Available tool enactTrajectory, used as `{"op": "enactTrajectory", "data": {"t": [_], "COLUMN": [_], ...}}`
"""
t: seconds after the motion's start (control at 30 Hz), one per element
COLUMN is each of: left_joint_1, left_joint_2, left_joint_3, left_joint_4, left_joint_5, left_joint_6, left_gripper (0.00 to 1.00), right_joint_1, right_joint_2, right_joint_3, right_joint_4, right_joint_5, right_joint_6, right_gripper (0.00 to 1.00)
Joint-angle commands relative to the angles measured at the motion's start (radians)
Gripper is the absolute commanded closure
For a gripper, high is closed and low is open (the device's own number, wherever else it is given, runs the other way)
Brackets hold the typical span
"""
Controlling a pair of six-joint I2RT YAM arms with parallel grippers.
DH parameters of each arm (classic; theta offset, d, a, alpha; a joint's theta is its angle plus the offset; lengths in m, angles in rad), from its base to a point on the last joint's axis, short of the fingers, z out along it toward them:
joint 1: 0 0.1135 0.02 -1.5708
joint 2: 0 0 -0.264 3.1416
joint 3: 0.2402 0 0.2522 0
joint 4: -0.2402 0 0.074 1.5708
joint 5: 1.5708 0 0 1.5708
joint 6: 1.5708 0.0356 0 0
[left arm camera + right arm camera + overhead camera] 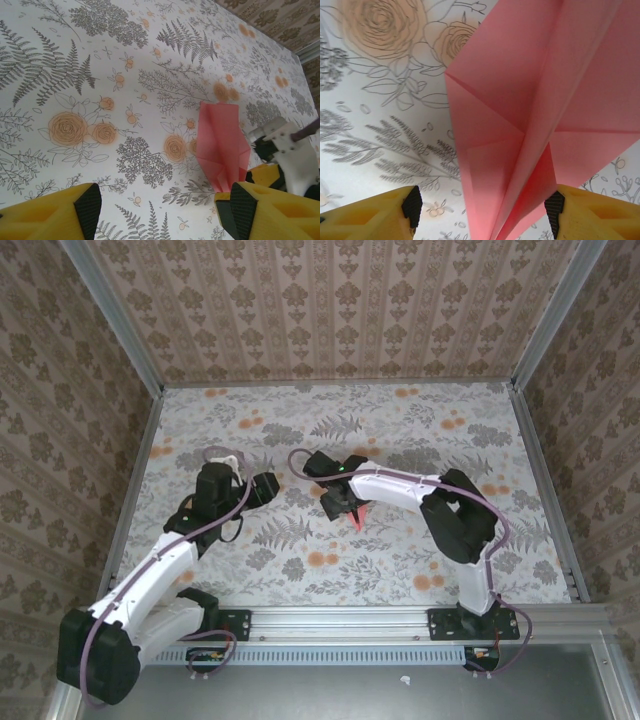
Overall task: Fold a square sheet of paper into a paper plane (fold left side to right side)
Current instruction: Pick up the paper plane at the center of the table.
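I see the paper plane [358, 516] about the middle of the table [400, 430], roughly midway between the left and right edges and a little closer to the near edge than the far one. It is salmon-pink paper folded into a narrow dart, with a crease running along its length and flaps to either side.

The right pincer [338, 506] is at the plane. In the right wrist view its yellow fingers [385, 212] stand wide apart, so the right pincer [482, 202] is open. The paper plane [530, 110] runs down between them, its narrow end in the gap. I cannot tell whether either pad touches the paper.

The left pincer [265, 487] sits to the left of the plane, apart from it. In the left wrist view the left pincer [160, 202] is open too, with bare flowered table between its fingers [55, 217]. From there the paper plane [220, 140] is ahead and to the right, pointed end toward the camera.
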Motion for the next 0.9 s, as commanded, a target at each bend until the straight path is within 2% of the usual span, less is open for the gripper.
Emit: {"op": "enactTrajectory", "data": {"t": [0.0,0.17,0.43,0.7,0.87], "left_joint_1": [0.011,0.016,0.017,0.017,0.017], "left_joint_2": [-0.014,-0.012,-0.003,0.012,0.018], "left_joint_3": [-0.010,-0.010,-0.003,0.004,0.011], "left_joint_4": [-0.021,-0.020,-0.025,-0.019,-0.018], "left_joint_5": [-0.016,-0.013,-0.008,-0.002,0.006], "left_joint_6": [0.013,0.012,0.015,0.015,0.017], "left_gripper": [0.28,0.27,0.27,0.27,0.27], "right_joint_1": [0.008,0.010,0.008,-0.012,-0.039], "right_joint_2": [0.047,0.083,0.067,0.008,-0.010], "right_joint_3": [0.054,0.067,0.062,0.015,-0.016], "right_joint_4": [-0.080,-0.091,-0.084,-0.062,-0.030], "right_joint_5": [0.103,0.139,0.148,0.130,0.065], "right_joint_6": [-0.044,-0.051,-0.048,-0.038,-0.024], "right_gripper": [0.32,0.36,0.53,0.65,0.82]}}
